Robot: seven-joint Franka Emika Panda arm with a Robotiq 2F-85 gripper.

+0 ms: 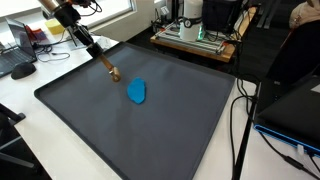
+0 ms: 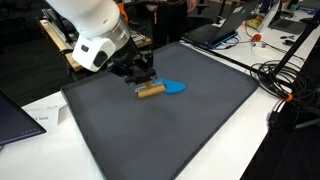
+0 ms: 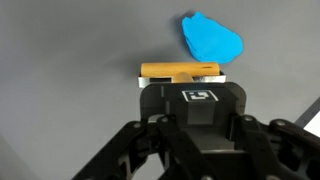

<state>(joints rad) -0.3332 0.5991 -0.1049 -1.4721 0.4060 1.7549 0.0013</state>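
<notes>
Gripper (image 3: 182,86) clamping wooden roller (image 3: 180,69), blue lump (image 3: 210,38) beside

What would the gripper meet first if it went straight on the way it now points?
The gripper is already clamped on the wooden roller, so next would come the grey mat right beneath it, though depth is hard to judge. The blue lump lies off to one side, apparently out of that line.

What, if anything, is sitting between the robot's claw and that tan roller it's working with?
Nothing visible. The gripper is right on the tan roller, with its jaws closed on it. The blue lump lies just beyond the roller on the gray mat, on the far side, not in between.
</notes>
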